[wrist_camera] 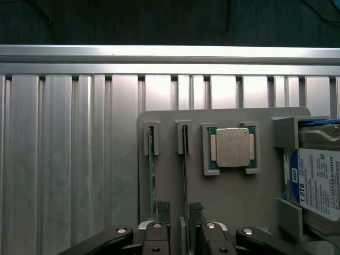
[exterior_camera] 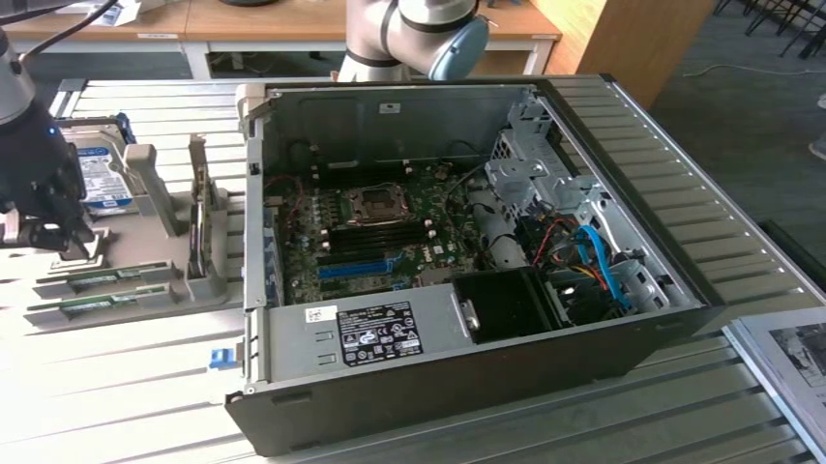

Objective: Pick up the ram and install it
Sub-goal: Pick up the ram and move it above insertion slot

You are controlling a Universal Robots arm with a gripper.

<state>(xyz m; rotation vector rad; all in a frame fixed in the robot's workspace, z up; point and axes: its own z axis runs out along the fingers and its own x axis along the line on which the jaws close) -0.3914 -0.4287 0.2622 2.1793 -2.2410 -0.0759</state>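
Two rams stand edge-on in slots of a grey holder (wrist_camera: 228,212): one green ram (wrist_camera: 152,175) and a second ram (wrist_camera: 185,175) beside it. My gripper (wrist_camera: 179,210) is open, low over the holder, and its two fingertips straddle the second ram without touching it; the first ram lies just outside one fingertip. In the exterior view my black gripper (exterior_camera: 58,242) hangs at the far left over the holder (exterior_camera: 193,275), where the rams (exterior_camera: 101,280) lie as green strips. The open computer case (exterior_camera: 581,319) shows its motherboard (exterior_camera: 374,237).
A processor chip (wrist_camera: 232,147) sits in a holder pocket next to the rams. A hard drive (wrist_camera: 319,180) with a blue-white label stands in a bracket, also seen as the hard drive (exterior_camera: 103,174). A grey upright (exterior_camera: 142,184) rises close to the gripper. Everything rests on a slatted metal table (exterior_camera: 130,406).
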